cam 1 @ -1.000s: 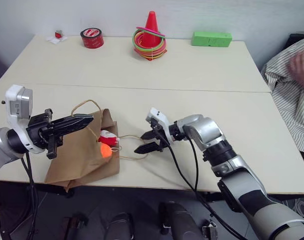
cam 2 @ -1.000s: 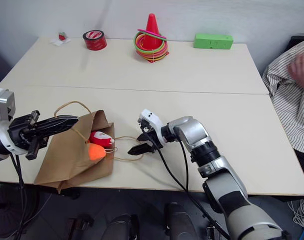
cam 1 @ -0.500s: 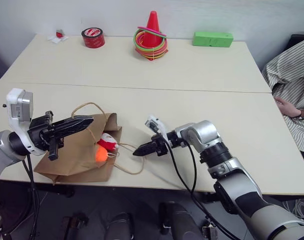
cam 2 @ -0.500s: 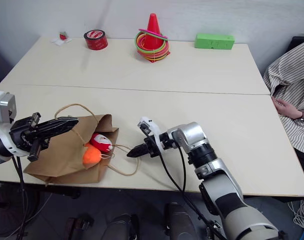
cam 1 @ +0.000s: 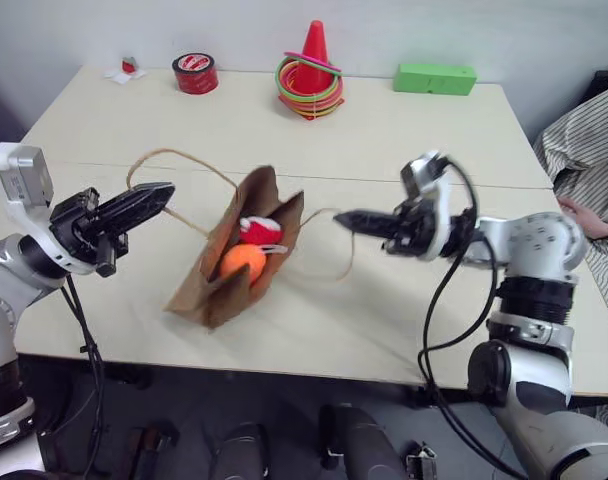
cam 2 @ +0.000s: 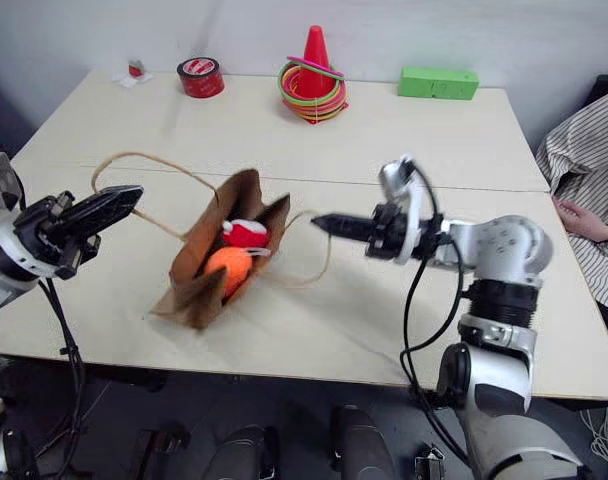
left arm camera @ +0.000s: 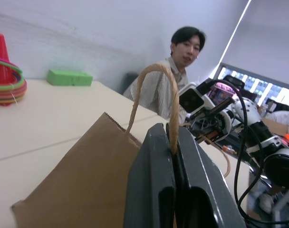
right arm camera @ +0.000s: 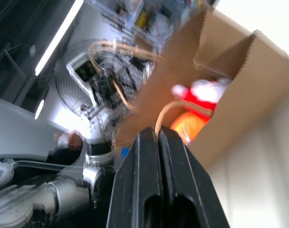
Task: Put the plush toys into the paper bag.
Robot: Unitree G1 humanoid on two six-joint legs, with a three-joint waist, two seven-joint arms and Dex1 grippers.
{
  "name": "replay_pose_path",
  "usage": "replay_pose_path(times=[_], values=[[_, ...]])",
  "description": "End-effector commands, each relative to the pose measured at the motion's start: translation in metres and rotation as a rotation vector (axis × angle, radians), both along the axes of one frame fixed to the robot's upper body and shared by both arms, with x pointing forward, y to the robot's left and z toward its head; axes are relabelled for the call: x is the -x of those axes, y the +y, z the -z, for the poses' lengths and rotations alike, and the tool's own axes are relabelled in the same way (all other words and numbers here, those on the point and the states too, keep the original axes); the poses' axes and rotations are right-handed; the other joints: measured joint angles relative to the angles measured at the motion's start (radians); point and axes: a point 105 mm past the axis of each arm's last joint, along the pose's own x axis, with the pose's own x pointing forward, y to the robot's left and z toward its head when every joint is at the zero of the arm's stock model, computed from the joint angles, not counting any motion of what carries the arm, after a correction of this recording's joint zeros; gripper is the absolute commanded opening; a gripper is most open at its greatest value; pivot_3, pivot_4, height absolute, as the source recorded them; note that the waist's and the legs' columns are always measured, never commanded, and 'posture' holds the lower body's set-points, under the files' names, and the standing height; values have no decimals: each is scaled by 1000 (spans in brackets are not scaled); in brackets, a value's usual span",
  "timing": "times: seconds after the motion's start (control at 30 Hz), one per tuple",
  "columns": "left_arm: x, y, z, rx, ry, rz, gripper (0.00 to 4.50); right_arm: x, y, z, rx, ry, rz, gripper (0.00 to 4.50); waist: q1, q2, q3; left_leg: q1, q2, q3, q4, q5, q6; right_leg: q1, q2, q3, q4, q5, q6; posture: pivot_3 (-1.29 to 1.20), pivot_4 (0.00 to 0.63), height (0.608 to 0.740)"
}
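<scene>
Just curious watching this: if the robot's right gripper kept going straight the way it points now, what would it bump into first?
Probably the paper bag: the right gripper, shut on a handle, points at its open top, though depth is hard to judge.

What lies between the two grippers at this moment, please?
The paper bag hangs between the left gripper and right gripper, each shut on one cord handle. The red-and-white toy and orange toy sit in its mouth, seen in the eye views.

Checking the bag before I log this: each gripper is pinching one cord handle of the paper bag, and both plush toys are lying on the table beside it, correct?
Not quite. The plush toys sit inside the paper bag, visible at its open mouth in the left eye view. The rest holds: the left gripper and right gripper each pinch one cord handle.
</scene>
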Motion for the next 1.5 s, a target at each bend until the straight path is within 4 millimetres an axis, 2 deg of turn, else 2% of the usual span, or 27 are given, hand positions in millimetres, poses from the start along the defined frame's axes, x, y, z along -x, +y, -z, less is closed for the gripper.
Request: replay_pose_path(times=[0.03, 0.17, 0.3, 0.4, 0.43, 0.53, 0.8, 0.87, 0.9, 0.97, 1.0, 1.1, 1.23, 1.3, 1.4, 1.5], values=[[-16, 3, -3, -26, -71, -93, 0, -3, -13, -35, -80, -68, 66, 19, 2, 0, 0, 0, 0, 0, 0, 0, 0, 0, 1, 0, 0, 0, 0, 0, 150, 740], [-25, -8, 3, -43, -82, -76, 0, 0, -10, -36, -58, -78, 69, 19, 2, 0, 0, -1, 0, 0, 0, 0, -1, 0, 1, 0, -1, 0, 0, 0, 150, 740], [-30, -25, 13, -68, -78, -41, 0, -5, -8, -10, -5, -14, 118, 19, 6, 0, 0, -2, 1, 1, 0, 1, -1, 0, 1, 0, 0, 1, 1, 0, 150, 740], [-30, -29, 14, -62, -51, -24, 0, -4, -14, -5, -30, 5, 129, 19, 6, 0, 0, -3, 0, 1, 0, 1, 0, 0, 0, 1, -1, 2, 3, 0, 150, 740], [-31, -28, 11, -55, -59, -29, 412, -1, -17, -7, -35, -15, 126, 193, 5, 0, 0, -4, 0, 1, 1, 1, 0, 0, 0, 1, -1, 2, 3, 0, 150, 740], [-30, -17, 2, -68, -94, -69, 1171, 8, -27, -10, -24, -49, 118, 920, 8, 0, 0, -4, 0, 1, 1, 1, 0, 0, 0, 0, -1, 2, 3, 0, 150, 740], [-9, 23, 3, -211, -112, -164, 3626, 15, -63, -18, -47, -111, 201, 3588, 2, 0, 0, -3, 0, 1, 0, 0, 2, 0, 1, 1, -6, 2, 3, 0, 150, 740], [-2, 40, 8, -269, -87, -205, 4231, 16, -66, -10, 24, -166, 251, 4240, 3, 0, 0, -3, 1, 1, 0, 0, 3, 0, 1, 1, -6, 2, 3, 0, 150, 740], [3, 46, 23, -357, -51, -209, 4464, 13, -63, 6, 132, -220, 296, 4286, 5, 0, 0, -3, 1, 1, 0, 0, 3, 0, 2, 1, -6, 2, 3, 0, 150, 740], [12, 50, 43, -424, 8, -192, 4464, 16, -53, 35, 311, -331, 285, 4286, 5, 1, 0, -3, 1, 1, -4, -1, 4, 0, 2, 1, -10, 2, 3, 0, 150, 740], [16, 47, 49, -429, 25, -170, 4488, 17, -47, 49, 389, -411, 273, 4115, 6, 1, 0, -3, 1, 1, -4, -2, 5, 0, 2, 1, -11, 2, 4, 0, 150, 740], [24, 28, 63, -428, 30, -115, 4500, 23, -23, 78, 500, -641, 193, 3240, 6, 1, 1, -3, 1, 2, -2, -3, 6, 0, 2, 2, -11, 2, 5, 0, 150, 740], [23, -5, 73, -373, -3, -101, 4500, 24, 8, 89, 426, -851, 190, 1762, 11, 1, 1, -3, 0, 2, -1, -3, 6, 1, 1, 2, -10, 4, 7, 0, 150, 740], [16, -28, 75, -302, -31, -147, 4500, 20, 33, 104, 445, -965, 182, 1039, 13, 1, 0, -2, 0, 2, -1, -3, 5, 2, 1, 2, -9, 4, 7, 0, 150, 740], [13, -48, 77, -238, -52, -182, 4500, 11, 60, 117, 447, -1007, 195, 24, 15, -1, 0, 1, 0, 2, 0, -3, 5, 5, 1, 2, -9, 4, 6, 0, 150, 740], [7, -62, 79, -243, -87, -215, 4500, 7, 79, 116, 416, -1054, 200, 24, 16, -1, 0, 1, 0, 2, 0, 0, 0, 5, 1, 2, -9, 4, 6, 0, 150, 740]])
